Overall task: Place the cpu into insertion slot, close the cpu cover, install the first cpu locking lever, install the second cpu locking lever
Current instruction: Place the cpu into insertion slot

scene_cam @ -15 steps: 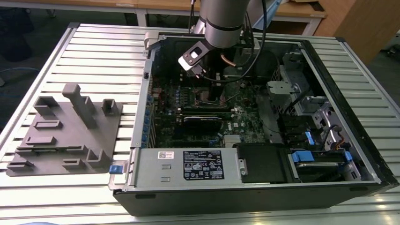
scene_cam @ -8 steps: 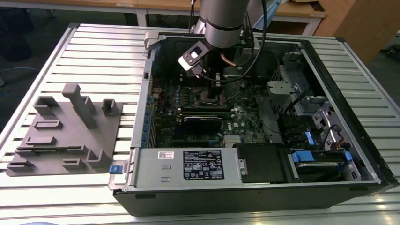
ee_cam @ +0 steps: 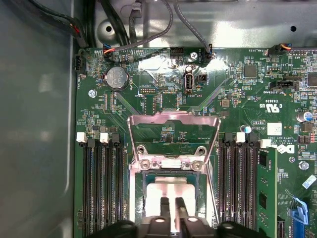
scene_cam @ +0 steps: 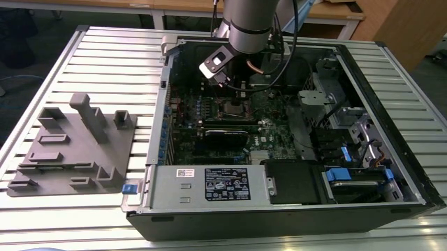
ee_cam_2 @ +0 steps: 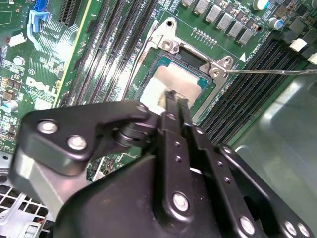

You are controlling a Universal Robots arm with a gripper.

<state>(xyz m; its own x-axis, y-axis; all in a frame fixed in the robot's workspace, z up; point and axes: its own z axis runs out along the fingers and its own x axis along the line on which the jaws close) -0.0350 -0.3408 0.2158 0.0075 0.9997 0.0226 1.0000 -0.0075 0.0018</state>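
Silver-tan metal of the cpu (ee_cam: 173, 188) lay flat inside the insertion slot (ee_cam_2: 190, 57), square to its rim as far as both wrist views showed. Right over the chip's middle stood the claw (ee_cam: 173, 201), tips at or just above the metal top; contact couldn't be told. Its fingers (ee_cam: 165, 213) were nearly together w/ only a thin slit btwn them, clamped on nothing visible. Behind the slot the cpu cover (ee_cam: 173, 119) was swung back, open, toward the coin cell (ee_cam: 117, 78). One thin locking lever (ee_cam_2: 270, 72) stuck out free past a hinge corner, not hooked. In the exterior view the arm (scene_cam: 248, 26) reached down into the open computer case (scene_cam: 279, 209) on the slatted desk (scene_cam: 104, 52).

Judgement: step 1, placing the cpu, looked done or v. nearly so. Cover not yet shut, levers not latched. The cover couldn't come down while the claw sat over the chip, so closing called for clearance first. It also needed the chip fully seated, no corner riding the rim.
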